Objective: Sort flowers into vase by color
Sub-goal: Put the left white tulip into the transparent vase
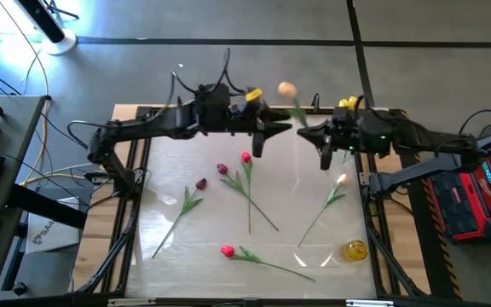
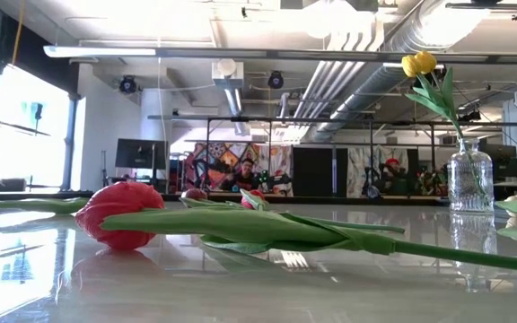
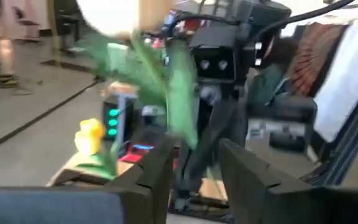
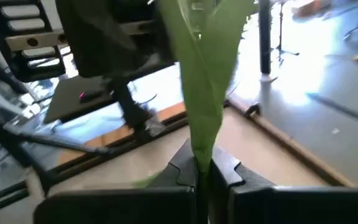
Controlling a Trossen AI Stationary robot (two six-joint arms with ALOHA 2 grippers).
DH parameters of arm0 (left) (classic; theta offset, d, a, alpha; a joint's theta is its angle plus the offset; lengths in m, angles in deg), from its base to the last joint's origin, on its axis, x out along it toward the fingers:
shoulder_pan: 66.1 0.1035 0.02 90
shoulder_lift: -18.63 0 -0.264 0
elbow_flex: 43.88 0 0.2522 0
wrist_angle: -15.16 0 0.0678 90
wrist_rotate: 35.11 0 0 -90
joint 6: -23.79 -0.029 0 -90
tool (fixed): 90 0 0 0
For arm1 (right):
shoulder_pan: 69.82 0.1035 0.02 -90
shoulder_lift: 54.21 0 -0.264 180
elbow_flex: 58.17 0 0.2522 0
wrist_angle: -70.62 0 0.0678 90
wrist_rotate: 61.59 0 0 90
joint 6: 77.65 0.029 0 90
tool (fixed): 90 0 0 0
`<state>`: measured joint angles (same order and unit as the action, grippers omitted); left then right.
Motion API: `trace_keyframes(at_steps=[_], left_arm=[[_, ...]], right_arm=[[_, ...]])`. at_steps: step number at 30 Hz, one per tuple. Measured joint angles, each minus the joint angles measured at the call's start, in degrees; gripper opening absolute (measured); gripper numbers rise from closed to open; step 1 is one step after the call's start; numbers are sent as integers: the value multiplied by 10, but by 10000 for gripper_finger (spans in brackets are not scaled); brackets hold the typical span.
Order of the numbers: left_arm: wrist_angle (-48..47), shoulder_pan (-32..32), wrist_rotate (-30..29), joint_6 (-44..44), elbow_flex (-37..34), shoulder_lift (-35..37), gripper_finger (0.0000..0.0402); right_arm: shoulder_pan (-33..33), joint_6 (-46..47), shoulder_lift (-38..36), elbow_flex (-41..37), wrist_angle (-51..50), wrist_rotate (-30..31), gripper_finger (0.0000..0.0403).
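A peach-headed tulip (image 1: 286, 89) stands in the air over the table's far middle, between my two grippers. My right gripper (image 1: 305, 135) comes from the right and is shut on its green stem and leaf (image 4: 204, 74). My left gripper (image 1: 284, 128) faces it from the left, open. In the left wrist view its fingers (image 3: 160, 168) stand either side of the leaf's lower end (image 3: 182, 118), and no touch shows. A glass vase (image 2: 469, 179) holding yellow tulips (image 1: 348, 104) stands at the far right. My right gripper pinches the peach tulip's green leaf and stem (image 4: 202, 155) between its two fingers, well below the head. The fingers come about level from the table's right and lie across the stem. The flower is lifted clear of the table and stands roughly upright, head up.
Several tulips lie flat on the table: a maroon one (image 1: 201, 183), a maroon (image 1: 222, 169) and a red-pink one (image 1: 245, 158) with crossing stems, a pale peach one (image 1: 341, 179), and a red one (image 1: 227, 251) near the front edge. A yellow round thing (image 1: 355, 250) sits near right.
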<state>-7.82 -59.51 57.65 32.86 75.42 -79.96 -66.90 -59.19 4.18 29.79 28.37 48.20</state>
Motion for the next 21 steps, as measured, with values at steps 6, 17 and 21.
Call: trace_keyframes(at_steps=[6, 17, 21], left_arm=[[-84, 0, -40, -17, 0, 51, 144], [-123, -28, -137, -5, -106, 173, 144], [-47, -35, -151, 30, -205, 223, 144]], right_arm=[[17, -20, -33, 0, 0, 71, 0], [92, -162, -83, 0, 52, 137, 0], [125, -226, -99, 0, 78, 164, 0]])
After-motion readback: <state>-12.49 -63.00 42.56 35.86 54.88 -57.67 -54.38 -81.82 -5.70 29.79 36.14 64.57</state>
